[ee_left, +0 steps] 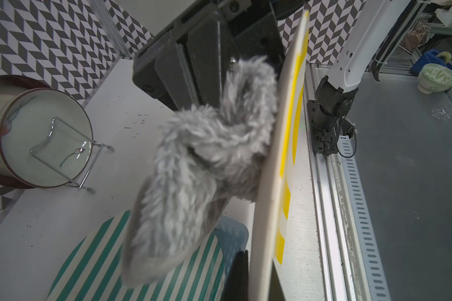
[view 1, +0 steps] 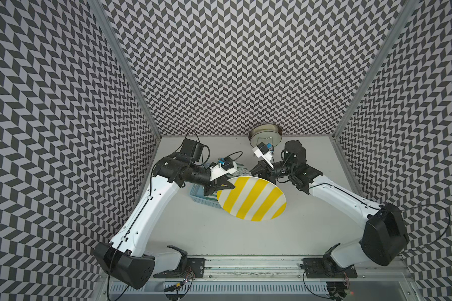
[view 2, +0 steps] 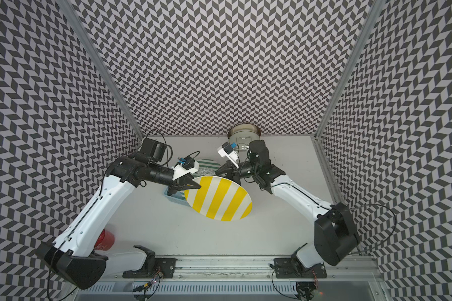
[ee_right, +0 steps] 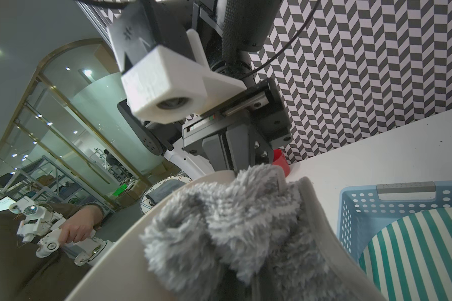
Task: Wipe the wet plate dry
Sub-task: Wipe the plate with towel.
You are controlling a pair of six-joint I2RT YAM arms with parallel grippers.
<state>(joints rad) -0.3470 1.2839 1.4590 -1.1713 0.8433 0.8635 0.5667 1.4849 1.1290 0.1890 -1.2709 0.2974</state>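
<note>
- Left gripper [view 1: 229,186] is clamping the rim of the yellow-striped plate [view 1: 253,199]; its jaws are closed on the plate's left edge in both top views.
- Right gripper [view 1: 253,173] is pinching a grey fluffy cloth [ee_left: 201,166], with its jaws closed on the bunched top of it.
- In the left wrist view the cloth is pressing against the plate's plain cream back side. Part of it is hanging loose below the contact.
- In the right wrist view the cloth [ee_right: 232,229] is sitting bunched on the cream surface, near the rim.
- The plate is being held off the tabletop [view 1: 193,229], over its middle. It is tilted, with the striped face turned up and toward the front edge and the back side toward the rear wall.
- The two grippers are meeting at the plate's upper rim, left on the left side and right behind it.
- A light-blue perforated basket [view 1: 198,194] is sitting on the tabletop under the left gripper, left of the middle.
- A teal-striped plate [ee_right: 415,247] is resting on the basket. I cannot tell whether it is lying flat.
- A brown-rimmed plate [view 1: 265,133] is standing upright on a wire stand [ee_left: 71,156] at the back edge of the tabletop, behind the right gripper.
- A red cup [view 2: 105,238] is sitting near the front left corner, partly hidden by the left arm.
</note>
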